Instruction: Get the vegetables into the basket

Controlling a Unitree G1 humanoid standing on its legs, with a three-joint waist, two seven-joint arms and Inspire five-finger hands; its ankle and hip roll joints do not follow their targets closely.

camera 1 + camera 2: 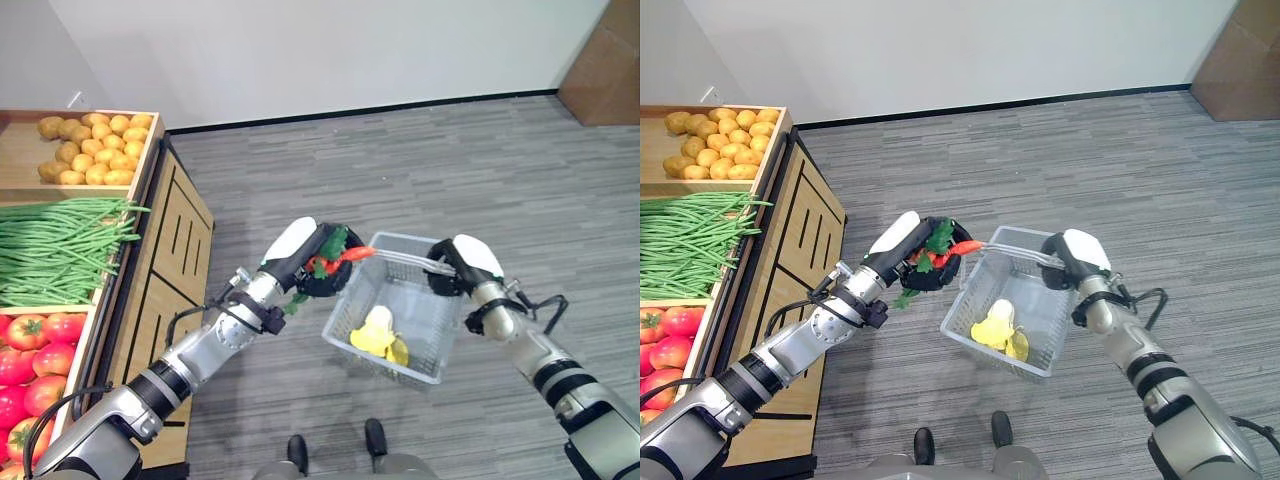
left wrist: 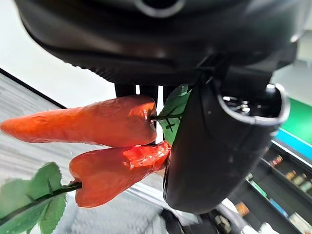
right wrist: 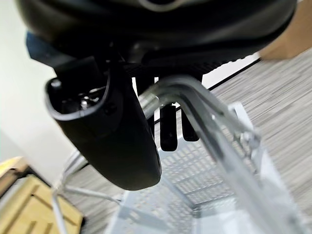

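Red peppers [image 2: 97, 146], 2 glossy pods with green leaves, are clamped in the left hand [image 1: 318, 262] at the basket [image 1: 385, 350] rim; the right hand [image 1: 448, 268] is curled round its handle.

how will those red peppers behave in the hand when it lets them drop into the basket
The red peppers look glossy, so probably slippery against the left hand. Their leafy stems seem thin and floppy, likely to snag. They look light, so the basket, hung from the right hand, should barely swing.

Grocery shop: wooden produce stand [image 1: 165, 240] of potatoes [image 1: 95, 148], green beans [image 1: 60, 245], tomatoes [image 1: 35, 360].
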